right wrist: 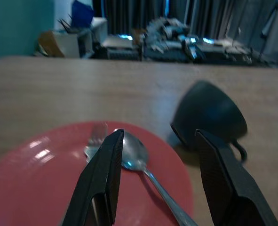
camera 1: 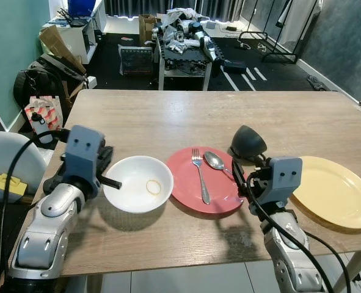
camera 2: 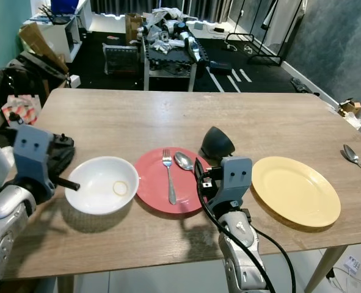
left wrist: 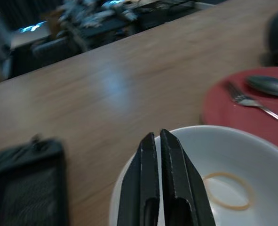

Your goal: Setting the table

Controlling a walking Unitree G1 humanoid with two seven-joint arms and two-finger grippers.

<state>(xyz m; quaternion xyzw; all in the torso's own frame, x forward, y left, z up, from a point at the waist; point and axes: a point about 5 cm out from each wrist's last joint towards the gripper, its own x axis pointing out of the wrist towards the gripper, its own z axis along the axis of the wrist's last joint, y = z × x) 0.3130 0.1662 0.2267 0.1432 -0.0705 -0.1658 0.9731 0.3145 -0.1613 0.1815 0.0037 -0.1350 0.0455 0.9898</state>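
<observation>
A fork (camera 1: 199,175) and a spoon (camera 1: 216,161) are laid on the red plate (camera 1: 186,189) on the wooden surface (camera 1: 168,119). The right pincer (right wrist: 160,176) is held spread wide just at the plate's near edge, with the spoon lying between its fingers but not touched. The left pincer (left wrist: 159,181) is pressed closed over the rim of the white bowl (camera 1: 131,192), just left of the plate.

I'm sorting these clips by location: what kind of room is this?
Probably a robotics lab or workshop with a dining table set up in it. A long wooden table is laid with a red plate, a white bowl and a yellow plate; behind it stand a rack of tangled equipment and cluttered shelves.
</observation>
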